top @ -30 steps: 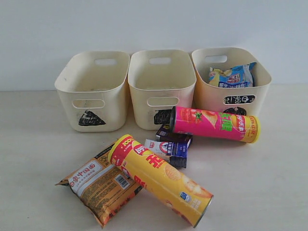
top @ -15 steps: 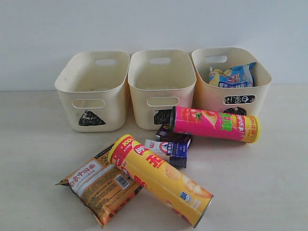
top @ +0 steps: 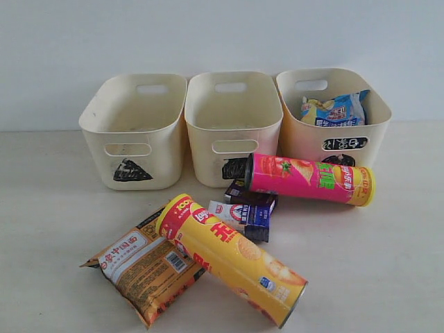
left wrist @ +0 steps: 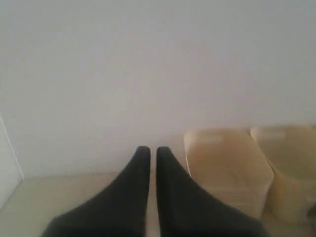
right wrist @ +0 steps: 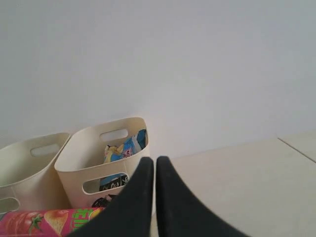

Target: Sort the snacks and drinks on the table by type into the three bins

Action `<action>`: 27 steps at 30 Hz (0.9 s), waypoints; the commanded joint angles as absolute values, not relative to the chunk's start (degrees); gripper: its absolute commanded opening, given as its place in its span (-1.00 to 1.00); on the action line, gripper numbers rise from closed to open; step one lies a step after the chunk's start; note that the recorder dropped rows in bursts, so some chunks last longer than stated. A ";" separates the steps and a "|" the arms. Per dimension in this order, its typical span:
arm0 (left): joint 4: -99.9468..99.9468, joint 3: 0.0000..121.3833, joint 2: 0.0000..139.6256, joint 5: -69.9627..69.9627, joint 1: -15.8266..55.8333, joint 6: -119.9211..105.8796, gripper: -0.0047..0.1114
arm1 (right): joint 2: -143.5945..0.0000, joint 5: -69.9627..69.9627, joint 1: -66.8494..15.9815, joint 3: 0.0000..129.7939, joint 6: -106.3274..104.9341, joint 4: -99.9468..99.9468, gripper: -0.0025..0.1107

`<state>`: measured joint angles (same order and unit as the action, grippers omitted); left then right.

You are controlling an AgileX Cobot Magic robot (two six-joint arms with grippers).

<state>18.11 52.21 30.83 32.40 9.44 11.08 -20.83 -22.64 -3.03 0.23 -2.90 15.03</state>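
Observation:
Three cream bins stand in a row at the back: triangle bin [top: 111, 118], square bin [top: 201, 114], circle bin [top: 378, 135]. A light blue noodle packet [top: 334, 109] lies in the circle bin. On the table lie a pink chip tube [top: 309, 179], a yellow chip tube [top: 232, 257], an orange-brown noodle packet [top: 142, 267] and several small dark blue and white packets [top: 246, 208]. Neither arm appears in the exterior view. My left gripper [left wrist: 149, 149] is shut and empty, high above the table, away from the bins. My right gripper [right wrist: 149, 159] is shut and empty, up in the air, away from the circle bin [right wrist: 79, 165] and the pink tube [right wrist: 47, 222].
A pale wall [top: 222, 35] rises right behind the bins. The yellow tube rests partly on the orange-brown packet near the table's front. Bare tabletop [top: 402, 243] stretches at the right and at the far left [top: 41, 208].

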 commanded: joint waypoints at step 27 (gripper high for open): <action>-26.81 63.00 73.82 62.53 16.86 -12.73 -0.72 | -20.75 -22.37 -3.18 0.00 -2.40 14.90 -0.96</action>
